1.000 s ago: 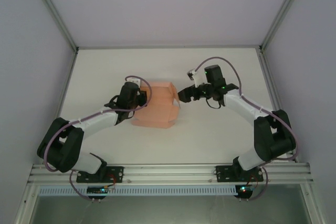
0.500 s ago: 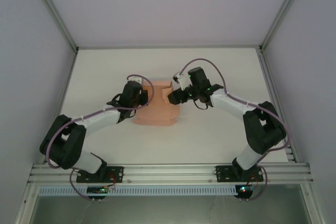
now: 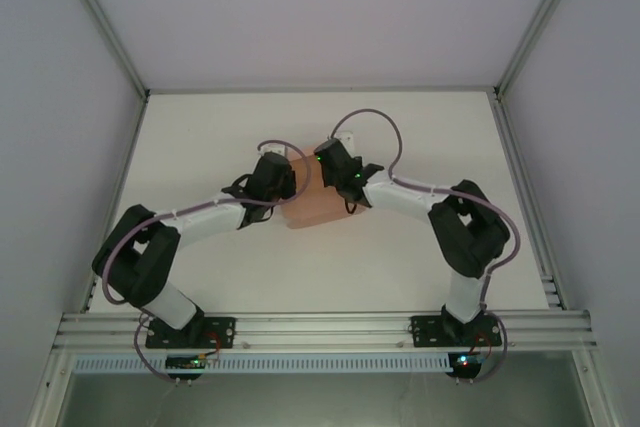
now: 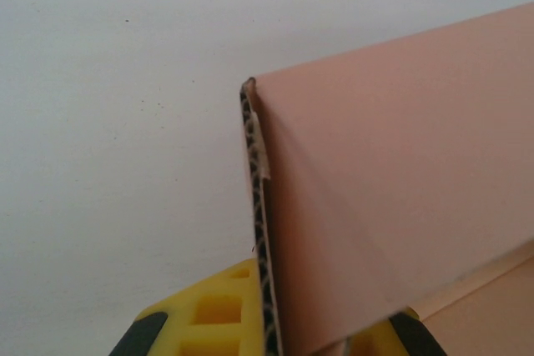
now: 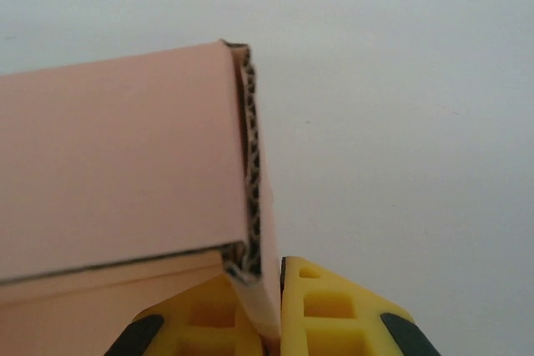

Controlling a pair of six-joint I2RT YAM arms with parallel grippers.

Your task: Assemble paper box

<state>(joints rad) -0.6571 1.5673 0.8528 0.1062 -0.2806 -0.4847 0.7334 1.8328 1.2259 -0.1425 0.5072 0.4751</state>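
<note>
Pinching the box (image 3: 314,207) at mid-table (image 3: 200,137), the left gripper (image 3: 283,185) clamps its 9 o'clock wall and the right gripper (image 3: 325,169) its 3 o'clock wall, yellow fingers (image 5: 334,306) pressed against card.

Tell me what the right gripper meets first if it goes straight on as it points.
The paper box: the right gripper is shut on its wall edge. Beyond that, probably the white table.

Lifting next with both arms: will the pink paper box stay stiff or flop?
Probably stiff: the paper box shows corrugated edges. Likely light, its walls thin. Panels may hinge at folds between the left gripper and right gripper.
</note>
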